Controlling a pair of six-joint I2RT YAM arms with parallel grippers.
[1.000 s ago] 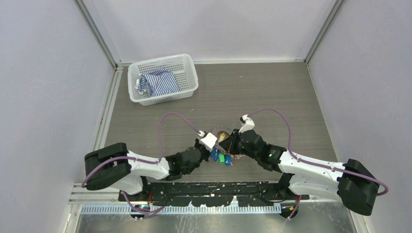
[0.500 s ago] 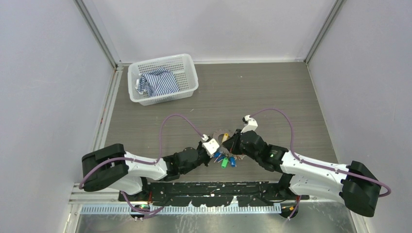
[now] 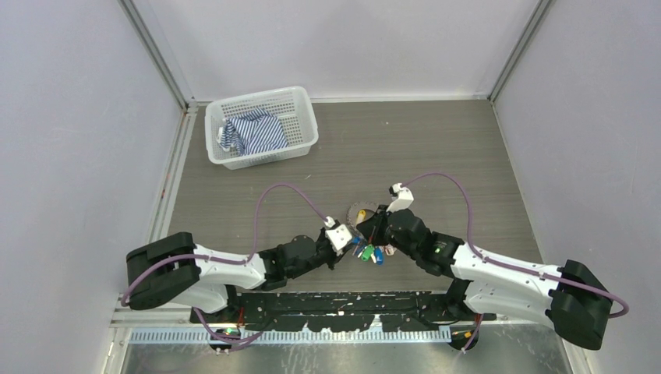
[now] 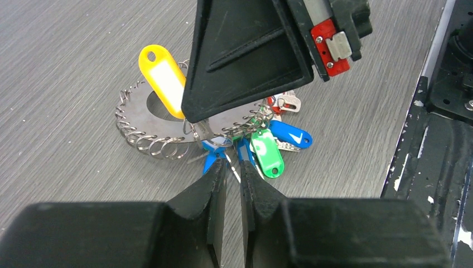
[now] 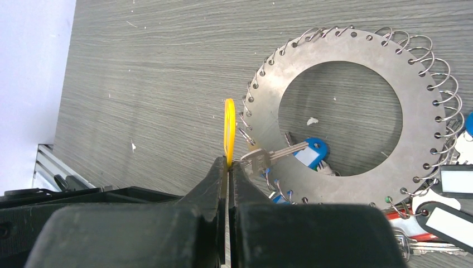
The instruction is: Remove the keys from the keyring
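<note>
The keyring [image 5: 418, 106] is a flat metal disc with a wide hole, fringed with small wire loops, lying on the table [image 3: 436, 148]. My right gripper [image 5: 229, 165] is shut on a yellow tag [image 5: 228, 128] that stands on edge at the disc's rim. Keys [image 4: 266, 156] with green, blue and red tags bunch at the near side of the keyring [image 4: 134, 103]. My left gripper [image 4: 233, 166] points at this bunch, its jaws a narrow gap apart, with a blue tag at each fingertip and nothing clamped. From above, both grippers meet at the keys [image 3: 368, 252].
A white mesh basket [image 3: 300, 101] holding a striped cloth [image 3: 253, 132] stands at the back left. The black base rail [image 4: 440, 145] runs along the near edge, just in front of the keys. Grey walls close in both sides.
My left jaws have parted a little from shut. The keyring and key bunch have shifted slightly right, and the right gripper has kept hold of the yellow tag.
</note>
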